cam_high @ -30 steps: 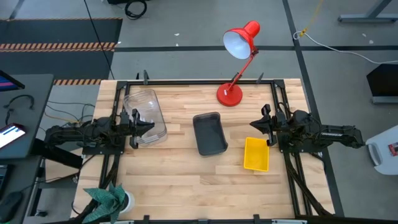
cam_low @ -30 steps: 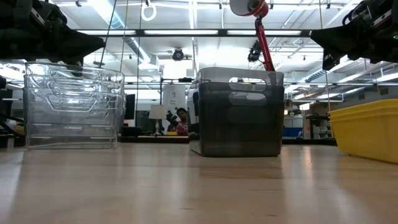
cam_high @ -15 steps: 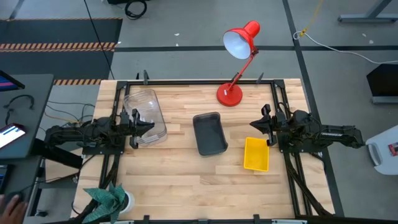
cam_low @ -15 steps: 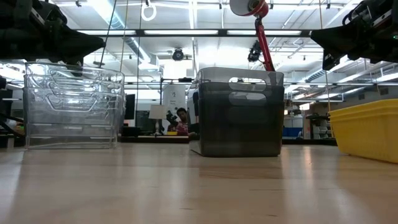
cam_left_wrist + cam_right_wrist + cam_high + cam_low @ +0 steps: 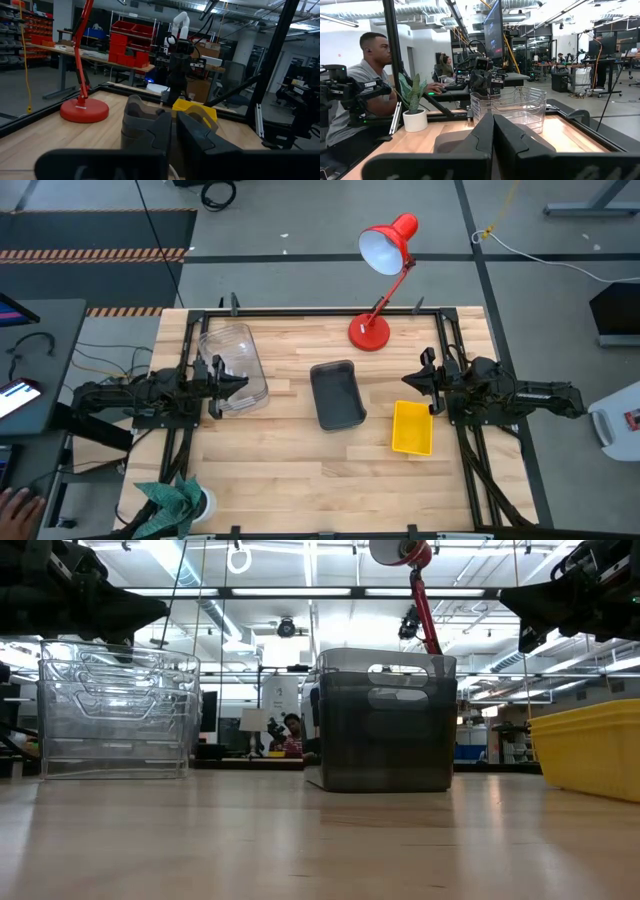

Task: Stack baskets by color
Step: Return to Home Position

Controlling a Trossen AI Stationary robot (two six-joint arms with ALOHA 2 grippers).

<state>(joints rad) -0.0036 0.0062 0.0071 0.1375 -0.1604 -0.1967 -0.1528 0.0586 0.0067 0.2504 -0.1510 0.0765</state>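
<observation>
Left gripper (image 5: pixel 235 383) mid-left and right gripper (image 5: pixel 412 383) mid-right both pressed together, empty; hold them still, well above clear baskets (image 5: pixel 236 345), grey baskets (image 5: pixel 336 396), yellow baskets (image 5: pixel 412 428)

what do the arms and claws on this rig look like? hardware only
The left arm and right arm are black, chunky jointed segments. The left claw and right claw each have two broad dark grey fingers, tapering to blunt tips. No legible markings.

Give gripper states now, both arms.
Left gripper: jaws shut, empty, raised by the clear baskets.
Right gripper: jaws shut, empty, raised near the yellow baskets.
</observation>
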